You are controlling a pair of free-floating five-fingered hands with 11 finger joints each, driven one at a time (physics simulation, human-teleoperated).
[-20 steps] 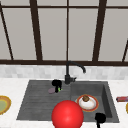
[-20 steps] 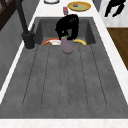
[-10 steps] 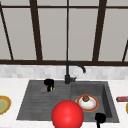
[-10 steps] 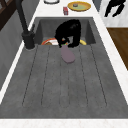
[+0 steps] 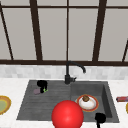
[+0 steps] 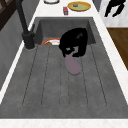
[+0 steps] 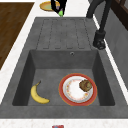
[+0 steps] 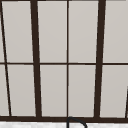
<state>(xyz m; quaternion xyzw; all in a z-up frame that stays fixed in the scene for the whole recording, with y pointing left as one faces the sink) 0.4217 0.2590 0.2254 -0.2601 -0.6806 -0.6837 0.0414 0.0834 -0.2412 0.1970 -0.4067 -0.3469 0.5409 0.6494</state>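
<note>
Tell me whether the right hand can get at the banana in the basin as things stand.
Probably yes. The banana lies alone on the basin floor, apart from the plate, open from above. The right hand hovers at the sink's front right edge, nothing visibly between.

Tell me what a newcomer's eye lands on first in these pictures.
First comes the big red ball close to the front camera, then the red-rimmed plate with a brown muffin in the basin. Next is the left hand over the ribbed draining board, its fingers curled onto a mauve eggplant. The right hand hangs at the sink's front right corner.
</note>
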